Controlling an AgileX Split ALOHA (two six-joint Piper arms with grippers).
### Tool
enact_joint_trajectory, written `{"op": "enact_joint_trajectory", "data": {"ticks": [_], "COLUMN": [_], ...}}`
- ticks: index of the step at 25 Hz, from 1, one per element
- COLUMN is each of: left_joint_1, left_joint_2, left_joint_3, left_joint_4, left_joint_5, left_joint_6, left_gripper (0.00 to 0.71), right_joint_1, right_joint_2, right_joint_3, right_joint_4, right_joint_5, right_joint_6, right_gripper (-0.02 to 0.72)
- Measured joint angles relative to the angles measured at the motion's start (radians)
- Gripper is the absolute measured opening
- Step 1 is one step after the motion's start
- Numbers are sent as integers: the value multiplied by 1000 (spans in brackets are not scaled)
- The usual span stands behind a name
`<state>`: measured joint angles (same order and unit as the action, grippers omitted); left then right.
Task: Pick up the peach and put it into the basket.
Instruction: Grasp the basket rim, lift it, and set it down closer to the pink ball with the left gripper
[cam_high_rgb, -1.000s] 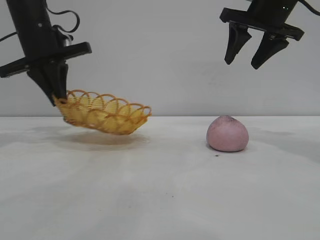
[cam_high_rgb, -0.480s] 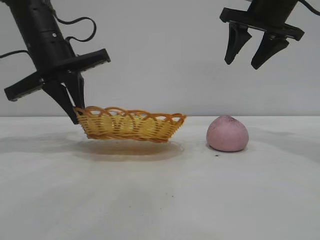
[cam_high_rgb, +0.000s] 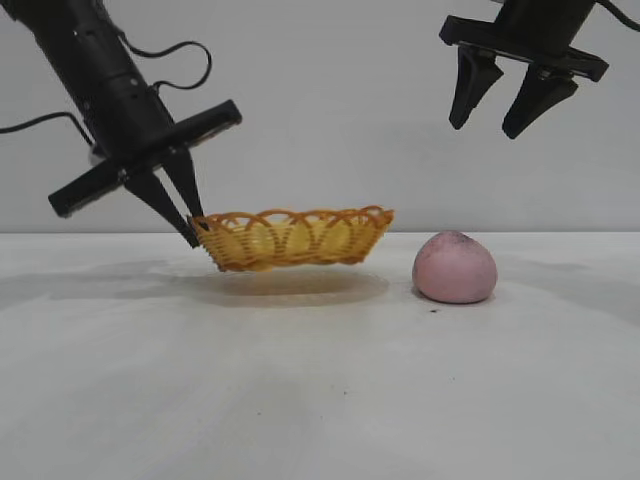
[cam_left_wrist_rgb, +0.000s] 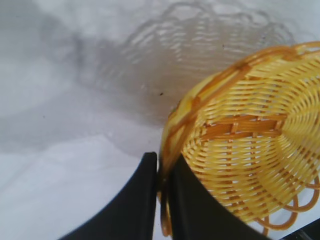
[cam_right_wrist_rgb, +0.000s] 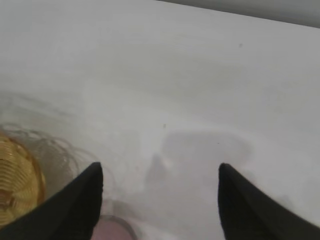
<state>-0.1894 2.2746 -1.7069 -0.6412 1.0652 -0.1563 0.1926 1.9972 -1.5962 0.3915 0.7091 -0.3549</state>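
Basket in left hand, seemingly airborne.

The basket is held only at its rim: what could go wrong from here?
1. The left gripper pinches only the basket rim, so the lifted, tilted basket may slip or swing.
2. Its far end is near the peach; it could bump the peach and roll it.
3. The right gripper hangs open, high above the peach; a roll could spoil its grasp.

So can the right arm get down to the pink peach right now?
Probably yes. The right gripper hangs open almost above the peach with nothing between them. The basket, pinched by the left gripper, sits off to the side.
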Motion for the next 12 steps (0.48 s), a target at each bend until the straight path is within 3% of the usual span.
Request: {"op": "enact_joint_trajectory", "data": {"ticks": [7,8,10,12], "left_joint_1": [-20,-20,-20,-20], "left_joint_2": [27,27,27,27], "left_joint_3": [0,0,0,0], "left_joint_4": [-39,-44,-44,-44], "left_joint_5": [-8,-4,8,23], "left_joint_6": [9,9,10,10], "left_gripper": [0,62,62,203], "right_joint_1": [0,0,0,0], "right_joint_2": [0,0,0,0], "right_joint_3": [0,0,0,0], "right_joint_4": [0,0,0,0], "right_joint_5": [2,2,4,6], "right_joint_6": [0,0,0,0], "right_gripper": [424,424,424,424]}}
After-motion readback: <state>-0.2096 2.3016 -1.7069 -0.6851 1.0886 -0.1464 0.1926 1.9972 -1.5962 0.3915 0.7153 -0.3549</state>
